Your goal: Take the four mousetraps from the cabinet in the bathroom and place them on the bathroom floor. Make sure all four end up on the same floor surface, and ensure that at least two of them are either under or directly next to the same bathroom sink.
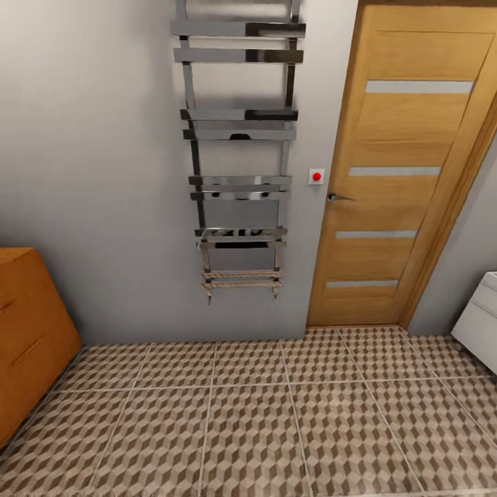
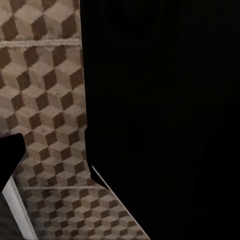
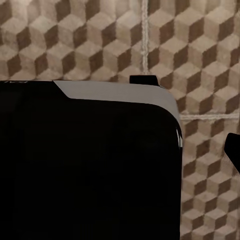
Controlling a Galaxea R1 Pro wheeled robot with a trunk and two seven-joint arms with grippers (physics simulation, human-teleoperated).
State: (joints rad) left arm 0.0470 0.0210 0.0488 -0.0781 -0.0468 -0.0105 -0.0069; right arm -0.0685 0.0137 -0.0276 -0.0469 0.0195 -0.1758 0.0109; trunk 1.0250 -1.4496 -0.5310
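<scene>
The mousetraps are out of view. The orange-brown wooden cabinet [image 1: 31, 331] stands at the left edge of the head view, with its drawer fronts closed. The cube-patterned bathroom floor [image 1: 262, 421] spreads across the foreground. A corner of the white sink vanity [image 1: 480, 324] juts in at the right edge. Each wrist view looks down on the floor tiles [image 2: 45, 100] [image 3: 200, 50] past a large black part of the robot [image 2: 165, 110] [image 3: 85, 165]. Small dark pieces sit at the frame edges, too little to tell whether the grippers are open or shut.
A grey wall faces me with a chrome towel radiator [image 1: 238, 152] mounted on it. Right of the radiator are a small red button [image 1: 316, 177] and a closed wooden door [image 1: 400, 172] with a lever handle. The floor runs between cabinet and vanity.
</scene>
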